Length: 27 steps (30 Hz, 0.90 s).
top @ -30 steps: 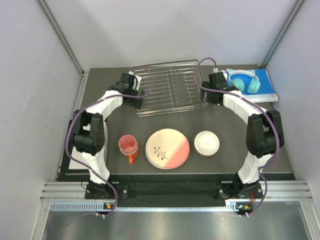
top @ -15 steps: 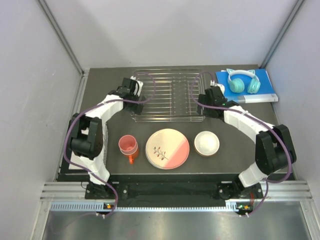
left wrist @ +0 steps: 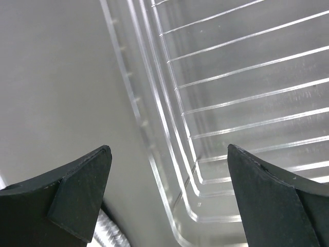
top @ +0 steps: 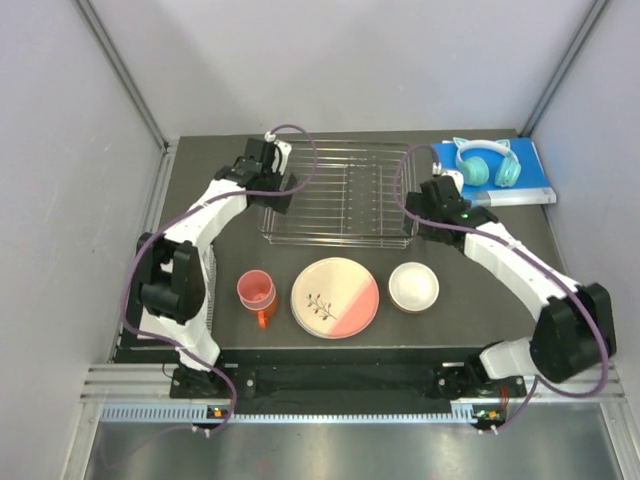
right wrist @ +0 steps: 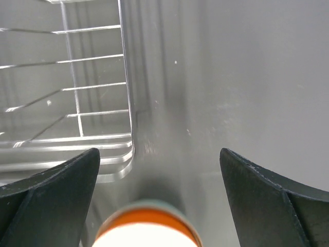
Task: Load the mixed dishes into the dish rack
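Note:
The silver wire dish rack lies flat at the back middle, with nothing in it. My left gripper is open over its left edge; the left wrist view shows open jaws straddling a rack corner. My right gripper is open by the rack's right edge, empty. A pink tumbler stands in the orange mug. The sprig-patterned plate lies in the front middle. The white plate tops the orange and mint-green bowls.
Teal cat-ear headphones lie on a blue book at the back right corner, close to my right arm. Grey walls enclose the dark table on three sides.
The rack has come from tilted and raised to flat and a little nearer the front. Both grippers stay at its edges. My right arm's elbow has swung out right.

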### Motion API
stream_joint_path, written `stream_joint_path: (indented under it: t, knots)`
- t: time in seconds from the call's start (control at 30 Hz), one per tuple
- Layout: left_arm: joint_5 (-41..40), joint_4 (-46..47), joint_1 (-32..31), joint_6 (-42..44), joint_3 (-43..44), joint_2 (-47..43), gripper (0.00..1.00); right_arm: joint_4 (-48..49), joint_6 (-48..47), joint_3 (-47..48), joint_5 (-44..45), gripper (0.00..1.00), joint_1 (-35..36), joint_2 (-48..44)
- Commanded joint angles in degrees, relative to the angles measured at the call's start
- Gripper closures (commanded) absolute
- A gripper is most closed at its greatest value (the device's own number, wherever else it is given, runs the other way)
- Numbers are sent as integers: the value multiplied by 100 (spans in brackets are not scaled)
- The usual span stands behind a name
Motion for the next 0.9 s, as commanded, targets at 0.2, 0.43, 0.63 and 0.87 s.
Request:
stream_joint_path:
  t: [0.2,0.43,0.63,0.87]
  knots:
    - [-86,-916,2,285,-43,-1572,1,-1073,367,-773,-213,4,211,-2122]
    - [-175,-986,2,277,-546,-2390,1,-1259,852,-1424,-363,20,580,-2571]
    - [-175,-1048,2,241,-642,-2540,1,-1180,887,-1407,-249,34,668,-2246]
    - [-140,-970,2,197,-783,-2575,1,-1022,905,-1530,-170,35,677,-2018]
